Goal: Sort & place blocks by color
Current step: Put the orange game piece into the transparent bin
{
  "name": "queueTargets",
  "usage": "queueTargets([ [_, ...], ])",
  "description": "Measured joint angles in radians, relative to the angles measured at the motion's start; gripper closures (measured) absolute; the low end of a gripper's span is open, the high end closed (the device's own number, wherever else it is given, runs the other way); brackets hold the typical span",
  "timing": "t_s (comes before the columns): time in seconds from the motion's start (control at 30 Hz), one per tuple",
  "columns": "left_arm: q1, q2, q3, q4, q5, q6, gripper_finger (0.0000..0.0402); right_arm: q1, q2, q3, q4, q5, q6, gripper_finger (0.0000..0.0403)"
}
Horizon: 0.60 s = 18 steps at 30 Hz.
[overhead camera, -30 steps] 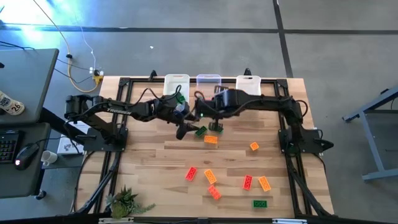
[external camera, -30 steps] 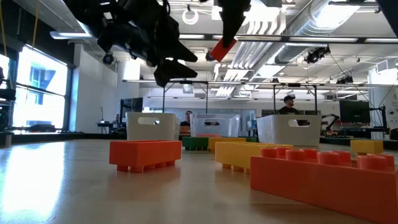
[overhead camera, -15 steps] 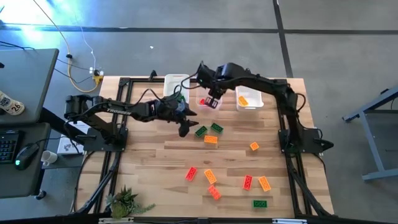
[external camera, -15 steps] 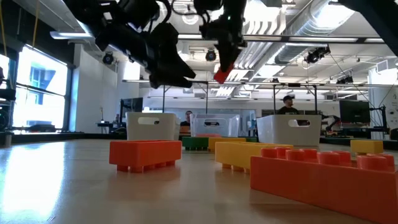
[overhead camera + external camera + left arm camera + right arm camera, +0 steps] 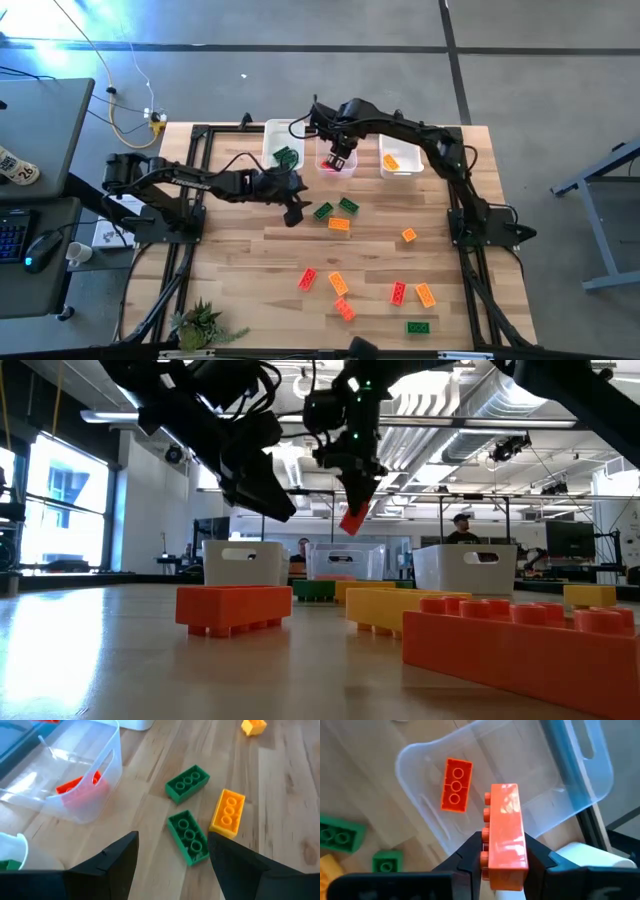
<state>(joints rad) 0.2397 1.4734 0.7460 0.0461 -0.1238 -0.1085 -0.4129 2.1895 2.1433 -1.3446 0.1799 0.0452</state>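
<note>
While right gripper (image 5: pixel 504 854) clamps a red block (image 5: pixel 506 834) above the middle bin (image 5: pixel 530 765), which holds one red block (image 5: pixel 456 785), left gripper (image 5: pixel 172 855) hangs unclenched to the left of two green blocks (image 5: pixel 187 783) beside one orange block (image 5: pixel 228 813).

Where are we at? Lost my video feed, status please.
Right gripper shut on red block above middle bin. Left gripper open, to the left of two green blocks. Nothing blocking.

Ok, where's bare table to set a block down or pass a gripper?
Free: the left side of the table, between the plant and the left gripper. Crowded: the front right brick scatter around the red brick, and the green bricks beneath the bins.
</note>
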Motion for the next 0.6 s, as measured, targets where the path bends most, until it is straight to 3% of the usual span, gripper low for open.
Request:
queueTargets([
  [0.2,-0.020,0.000,0.000,-0.005,-0.023,-0.001,0.0179,-0.033,0.056,0.000,0.010,-0.025,-0.035,0.0312],
  [0.37,-0.020,0.000,0.000,-0.016,-0.023,-0.002,0.0179,-0.031,0.070,-0.001,0.028,0.040,-0.079,0.0301],
  [0.6,-0.020,0.000,0.000,-0.028,-0.023,-0.002,0.0179,-0.005,0.070,-0.001,0.052,0.059,-0.102,0.0250],
])
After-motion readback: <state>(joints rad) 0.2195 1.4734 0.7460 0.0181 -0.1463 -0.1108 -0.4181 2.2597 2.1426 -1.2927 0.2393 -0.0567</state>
